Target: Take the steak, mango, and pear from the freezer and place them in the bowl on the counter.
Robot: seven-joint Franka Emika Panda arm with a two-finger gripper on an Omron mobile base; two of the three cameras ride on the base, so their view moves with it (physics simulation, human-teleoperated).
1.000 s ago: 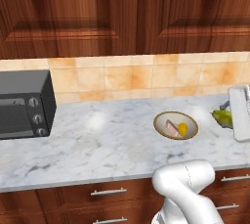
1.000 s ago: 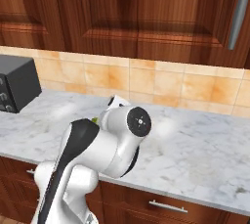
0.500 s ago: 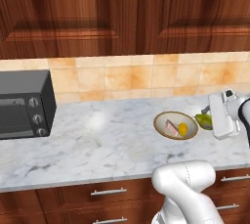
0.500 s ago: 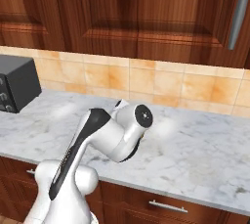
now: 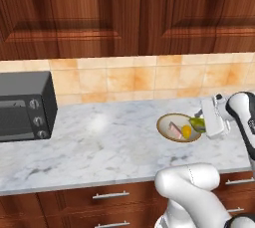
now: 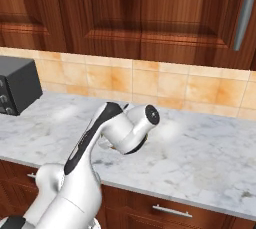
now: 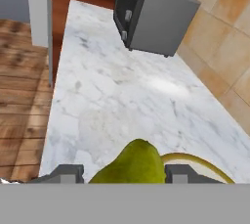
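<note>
Currently the pear (image 7: 131, 163) is held between the fingers of the gripper (image 5: 200, 124), just at the 3 o'clock rim of the bowl (image 5: 166, 131) on the counter (image 5: 99, 147), where steak (image 5: 174, 130) and mango (image 5: 186, 131) are seen.

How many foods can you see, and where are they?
3. The steak and mango lie in the bowl. The pear is held by the gripper at the bowl's right edge.

Gripper (image 7: 126, 175) clamping the pear (image 7: 132, 165) between both fingers — arm reaching out, hand hanging beside the bowl (image 5: 164, 128).
</note>
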